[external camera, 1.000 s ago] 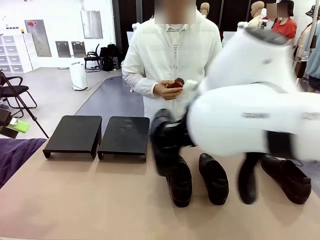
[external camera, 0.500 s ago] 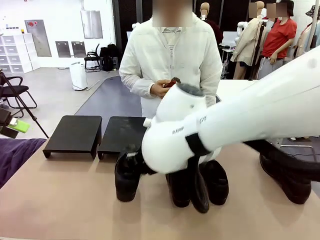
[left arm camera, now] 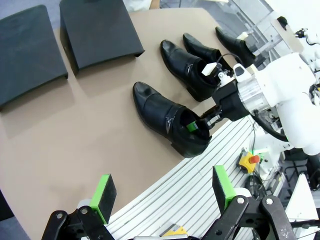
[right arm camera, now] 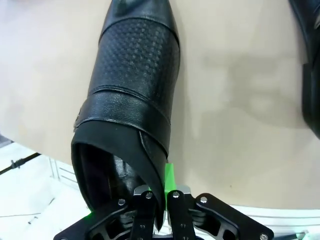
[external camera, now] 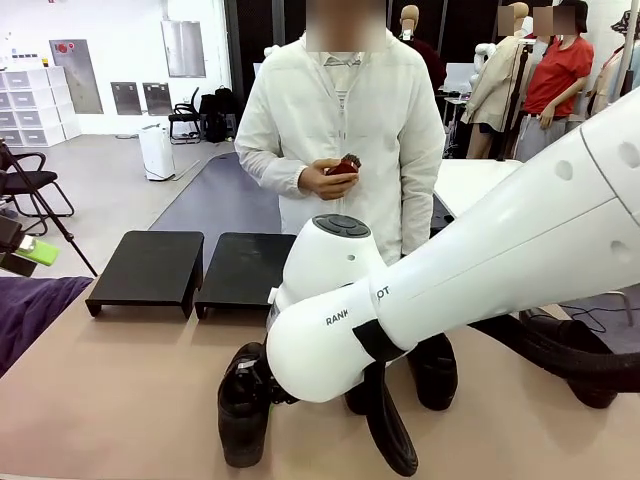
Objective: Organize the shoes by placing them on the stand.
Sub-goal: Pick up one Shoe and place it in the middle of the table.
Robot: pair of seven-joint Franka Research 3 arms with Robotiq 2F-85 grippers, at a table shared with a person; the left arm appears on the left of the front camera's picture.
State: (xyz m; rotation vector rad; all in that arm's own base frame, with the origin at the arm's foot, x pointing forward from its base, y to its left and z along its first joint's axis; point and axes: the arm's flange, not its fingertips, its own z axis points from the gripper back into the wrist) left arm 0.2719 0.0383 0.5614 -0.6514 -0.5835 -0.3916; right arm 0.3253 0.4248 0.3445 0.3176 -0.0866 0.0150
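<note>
1. The left tool (left arm camera: 162, 187) hangs above the near edge of the worktop (left arm camera: 90, 135). Its two green pads (left arm camera: 104, 192) stand wide apart with nothing between them. It is well apart from every shoe.

2. Two black stands (external camera: 150, 265) (external camera: 250, 268) sit side by side on the left half of the worktop, toward the far edge. Both tops are bare.

3. The gripped shoe (external camera: 243, 405) lies in front of the right-hand stand, close to the near edge of the worktop. Its toe points toward the right-hand stand. Whether the sole touches the worktop cannot be told.

4. The right tool (right arm camera: 159, 200) is clamped on the gripped shoe at the heel end. One finger is inside the opening and the other outside, so the collar wall is pinched between the pads. The right arm reaches across the middle of the worktop to this position.

5. The three other shoes (left arm camera: 187, 67) (left arm camera: 202, 49) (left arm camera: 232, 42) lie in a row on the worktop further right, roughly parallel, apart from both tools.

6. The person (external camera: 340, 130) stands at the far side.
</note>
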